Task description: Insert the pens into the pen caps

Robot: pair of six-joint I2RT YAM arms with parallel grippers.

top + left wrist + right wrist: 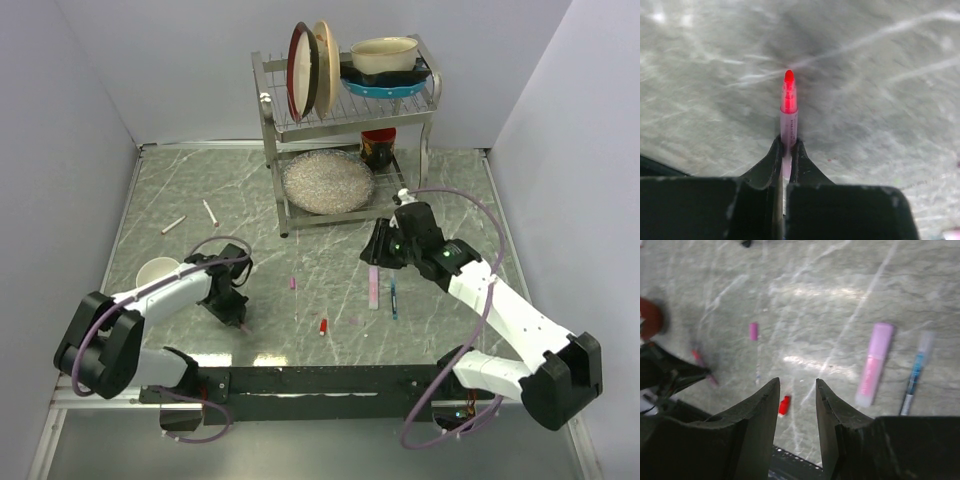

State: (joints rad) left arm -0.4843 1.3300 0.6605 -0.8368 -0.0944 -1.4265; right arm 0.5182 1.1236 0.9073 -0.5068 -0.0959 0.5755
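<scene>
Overhead: grey-green marbled table (200, 190), white walls on 3 sides, dish rack (345, 110) at the back. Pens, 5: 2 white pens (173, 225) far left, well apart from the arms; slim reddish-pink pen (789, 107) pinched in the closed left gripper (240, 320). Caps, 2 sure: magenta cap (292, 283), red cap (323, 325); possibly a 3rd, too small to tell. Open surface around them. Pale pink pen (373, 287) and blue pen (393, 297) lie side by side near the right gripper (796, 385), whose jaws are apart and empty.
</scene>
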